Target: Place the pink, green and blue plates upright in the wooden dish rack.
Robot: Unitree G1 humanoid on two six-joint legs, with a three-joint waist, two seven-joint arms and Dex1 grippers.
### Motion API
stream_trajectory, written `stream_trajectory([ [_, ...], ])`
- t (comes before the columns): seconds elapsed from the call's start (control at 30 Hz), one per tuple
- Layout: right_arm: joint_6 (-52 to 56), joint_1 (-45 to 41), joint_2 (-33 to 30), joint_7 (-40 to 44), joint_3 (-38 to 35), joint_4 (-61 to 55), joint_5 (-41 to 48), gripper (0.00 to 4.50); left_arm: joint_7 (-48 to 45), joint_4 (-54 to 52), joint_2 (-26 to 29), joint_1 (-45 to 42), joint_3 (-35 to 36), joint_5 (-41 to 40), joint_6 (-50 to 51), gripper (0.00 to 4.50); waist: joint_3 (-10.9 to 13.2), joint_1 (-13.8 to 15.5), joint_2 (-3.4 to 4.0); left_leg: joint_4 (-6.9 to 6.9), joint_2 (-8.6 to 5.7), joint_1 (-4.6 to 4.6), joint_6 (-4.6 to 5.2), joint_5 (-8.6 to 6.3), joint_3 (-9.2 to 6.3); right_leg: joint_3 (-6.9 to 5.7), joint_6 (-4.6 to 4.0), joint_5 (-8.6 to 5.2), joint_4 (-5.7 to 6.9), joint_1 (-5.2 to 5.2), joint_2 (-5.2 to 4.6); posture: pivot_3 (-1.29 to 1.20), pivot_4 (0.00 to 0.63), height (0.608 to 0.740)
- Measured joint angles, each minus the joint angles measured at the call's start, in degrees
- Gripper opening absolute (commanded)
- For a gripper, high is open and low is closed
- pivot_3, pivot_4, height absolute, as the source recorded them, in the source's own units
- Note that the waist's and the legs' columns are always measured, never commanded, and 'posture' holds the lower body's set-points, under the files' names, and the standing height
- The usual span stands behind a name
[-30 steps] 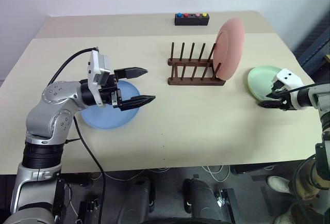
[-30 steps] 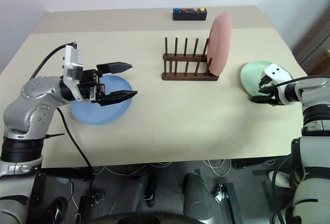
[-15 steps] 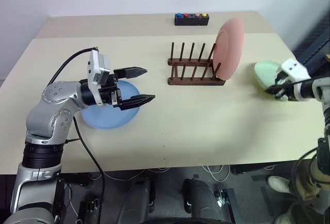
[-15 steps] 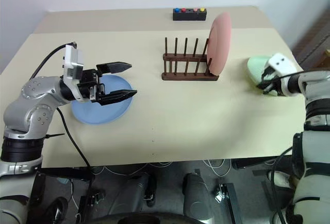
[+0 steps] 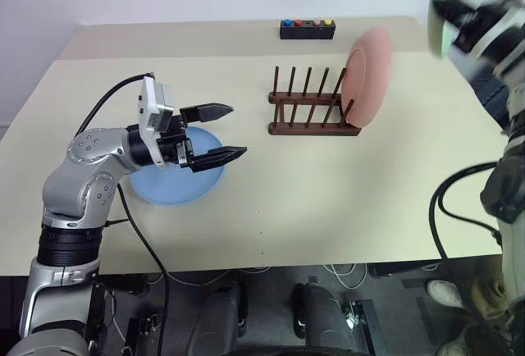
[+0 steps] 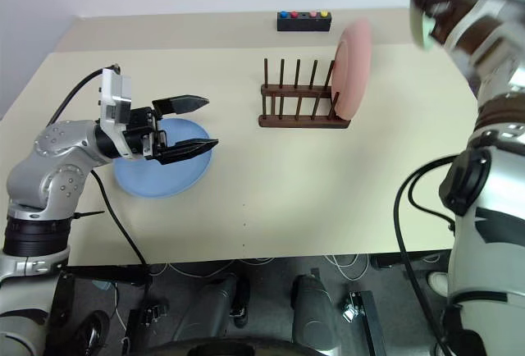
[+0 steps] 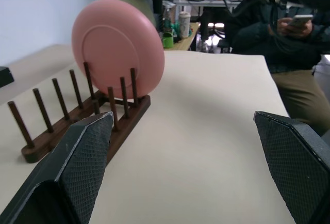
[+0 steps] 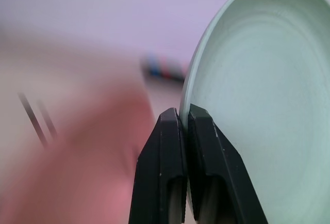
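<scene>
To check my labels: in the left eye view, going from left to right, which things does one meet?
Blue plate → left end effector → wooden dish rack → pink plate → green plate, held by the right end effector.

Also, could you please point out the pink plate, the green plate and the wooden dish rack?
pink plate (image 5: pixel 367 77), left eye view, its face.
green plate (image 8: pixel 268 110), right wrist view, its face.
wooden dish rack (image 5: pixel 312 129), left eye view, front rail.
</scene>
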Motion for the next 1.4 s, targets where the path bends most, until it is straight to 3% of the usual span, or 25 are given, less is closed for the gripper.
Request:
stream_trajectory([
  [0.13,5.94,-3.19,0.94,2.2,-5.56,-2.85,7.96,0.03,0.17,-0.17,0.9,0.11,0.69,-0.74,0.05,4.5,0.0,-0.06,0.0,0.01,-0.01,0.02,0.02,-0.01,0.0,0.01,0.0,0.0,-0.02,0.04,0.0,0.0,0.15,0.735],
  [0.3,23.99,-3.26,3.36,3.0,-12.38,-4.91,19.54,0.03,0.84,-0.24,0.98,0.31,1.08,-1.17,0.29,4.5,0.0,-0.24,0.01,0.0,0.02,0.02,0.02,-0.01,0.0,0.03,-0.01,0.01,0.04,-0.02,-0.01,0.0,0.15,0.735],
  [0.4,36.44,-1.39,4.36,3.42,-15.21,-10.01,26.65,0.03,1.22,-0.26,1.03,0.39,1.24,-1.56,0.77,4.5,0.0,-0.14,0.01,-0.02,0.02,0.0,0.02,-0.01,0.0,0.03,-0.01,0.0,0.02,-0.03,-0.01,0.0,0.15,0.735],
  [0.6,48.99,4.81,6.83,2.6,-16.1,-20.03,33.93,0.03,1.27,-0.24,1.65,0.5,2.19,-1.98,0.87,4.5,0.0,-0.06,0.01,0.0,0.01,0.0,0.03,-0.02,0.0,0.02,-0.01,0.01,0.02,-0.02,-0.02,0.0,0.15,0.735],
  [0.87,52.14,13.83,9.63,2.09,-10.2,-30.09,34.38,0.03,1.8,0.51,1.69,0.47,2.22,-1.8,0.46,4.5,0.0,-0.07,0.0,0.01,0.0,0.0,0.03,-0.01,0.01,0.02,0.0,0.01,0.08,-0.05,-0.01,0.0,0.15,0.735],
  [1.4,48.45,18.96,12.98,-1.49,-6.05,-35.89,34.07,0.03,2.63,-0.66,2.03,0.48,2.84,-2.29,0.69,4.5,0.0,-0.07,0.0,0.01,0.0,0.0,0.03,-0.01,0.01,0.02,0.0,0.01,0.08,-0.04,-0.01,0.0,0.15,0.735],
])
